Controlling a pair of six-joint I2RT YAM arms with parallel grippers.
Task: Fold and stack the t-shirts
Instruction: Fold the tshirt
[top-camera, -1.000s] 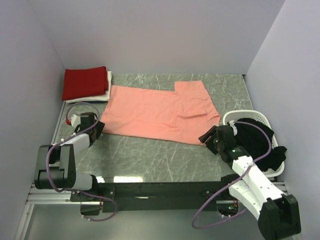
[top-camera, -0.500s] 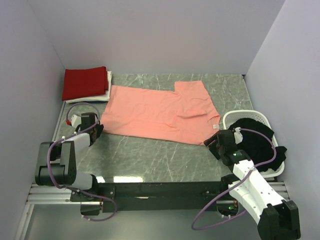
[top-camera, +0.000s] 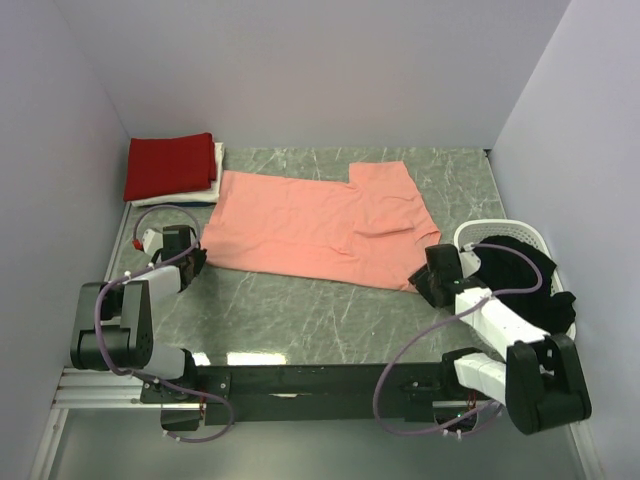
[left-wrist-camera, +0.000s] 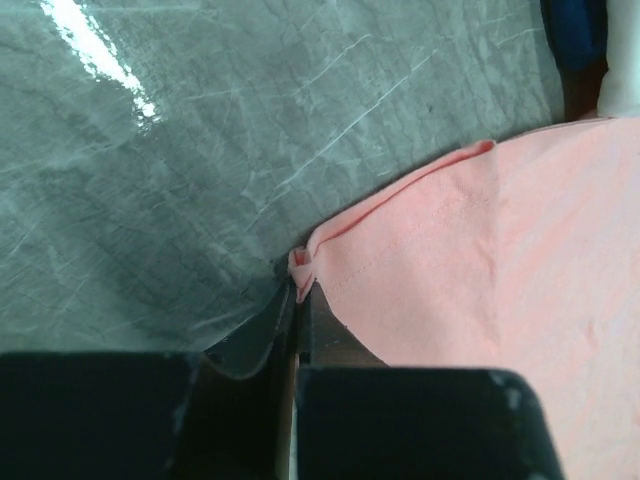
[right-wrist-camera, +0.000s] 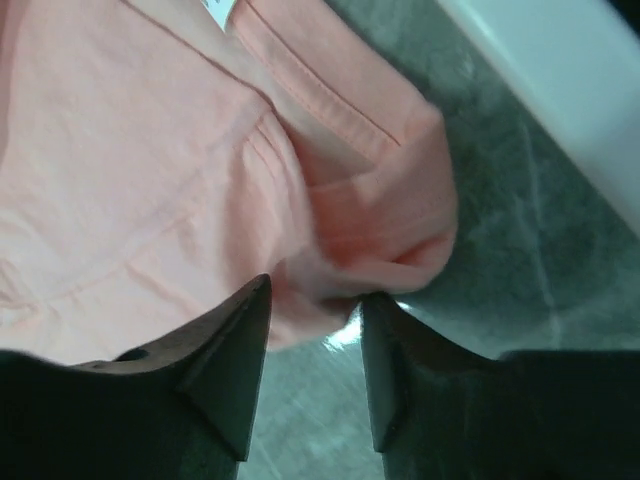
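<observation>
From above, the salmon-pink t-shirt lies spread flat across the middle of the grey marbled table; in the far left corner the deep red t-shirt sits folded on top of the folded white t-shirt; at the right edge the white slatted basket holds the black t-shirt, crumpled and spilling over its rim; the left gripper is low at the pink shirt's near left corner and the right gripper is low at its near right corner

In the left wrist view, the left gripper has its fingers pressed together, pinching the very tip of the pink shirt's hemmed corner, which puckers just above them

In the right wrist view, the right gripper has its fingers spread, a bunched fold of the pink cloth lying at the gap between their tips; the basket's white wall crosses the upper right corner, close beside the shirt
</observation>
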